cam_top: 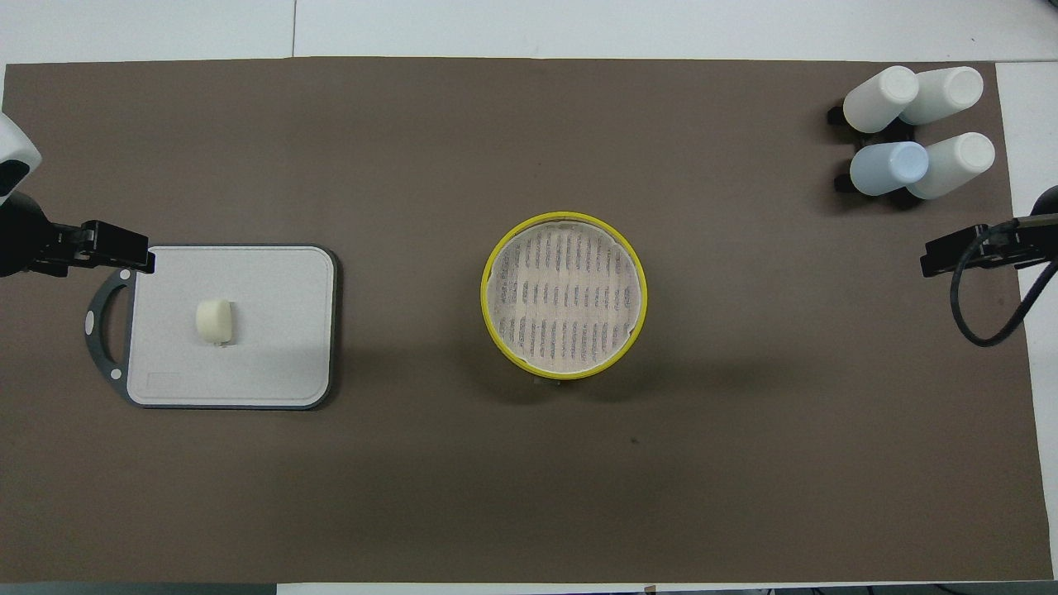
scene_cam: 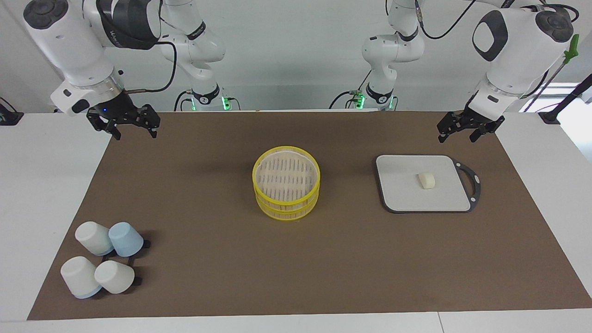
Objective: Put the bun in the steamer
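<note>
The bun lies on the grey cutting board toward the left arm's end of the desk. The steamer, its two tiers stacked, sits mid-desk with nothing in it. The left tool hangs open and holds nothing over the left end of the desk; the right tool does likewise at its end. The overhead view cuts both off. Four overturned cups cluster at the right arm's outer corner.

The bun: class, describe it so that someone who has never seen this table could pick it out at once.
Start at the brown mat, then find the grey cutting board toward the left arm's end, beside the yellow-rimmed steamer. The bun lies alone on that board. It is a small cream-white lump, far smaller than the cups.
</note>
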`<state>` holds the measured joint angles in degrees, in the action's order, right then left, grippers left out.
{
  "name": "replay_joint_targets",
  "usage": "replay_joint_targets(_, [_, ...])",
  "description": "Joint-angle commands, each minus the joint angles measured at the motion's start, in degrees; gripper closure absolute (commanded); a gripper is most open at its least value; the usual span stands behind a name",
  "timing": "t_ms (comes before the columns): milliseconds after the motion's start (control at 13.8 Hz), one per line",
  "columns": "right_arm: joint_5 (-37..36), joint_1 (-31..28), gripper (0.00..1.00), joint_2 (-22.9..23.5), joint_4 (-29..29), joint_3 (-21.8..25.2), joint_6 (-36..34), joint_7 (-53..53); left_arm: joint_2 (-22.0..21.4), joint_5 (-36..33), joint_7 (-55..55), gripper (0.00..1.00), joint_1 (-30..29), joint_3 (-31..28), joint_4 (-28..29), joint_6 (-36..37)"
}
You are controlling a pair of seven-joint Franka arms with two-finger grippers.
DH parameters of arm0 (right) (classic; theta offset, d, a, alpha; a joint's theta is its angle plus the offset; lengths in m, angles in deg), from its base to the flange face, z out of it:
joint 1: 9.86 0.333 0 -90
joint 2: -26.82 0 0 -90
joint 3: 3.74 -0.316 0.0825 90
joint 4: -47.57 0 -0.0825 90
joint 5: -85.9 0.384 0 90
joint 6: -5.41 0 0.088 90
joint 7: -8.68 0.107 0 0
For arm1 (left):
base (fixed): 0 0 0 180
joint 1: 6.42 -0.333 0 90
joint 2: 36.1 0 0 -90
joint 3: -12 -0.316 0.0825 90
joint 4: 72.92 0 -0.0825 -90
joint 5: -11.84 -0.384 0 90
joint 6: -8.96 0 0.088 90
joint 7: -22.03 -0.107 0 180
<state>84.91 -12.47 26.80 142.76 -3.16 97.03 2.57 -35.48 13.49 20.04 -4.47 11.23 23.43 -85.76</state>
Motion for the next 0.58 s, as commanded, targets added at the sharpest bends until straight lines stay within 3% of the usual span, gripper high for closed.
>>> replay_joint_targets(0, [0.82,-0.21,0.0,-0.34,0.52,-0.23,0.05,-0.05,0.7,-0.24,0.31,0.0,0.69,-0.55,-1.0,-0.11])
replay_joint_targets(509, [0.82,-0.21,0.0,-0.34,0.52,-0.23,0.14,0.13,-0.18,0.38,3.9,0.0,0.6,-2.13,2.34,-0.98])
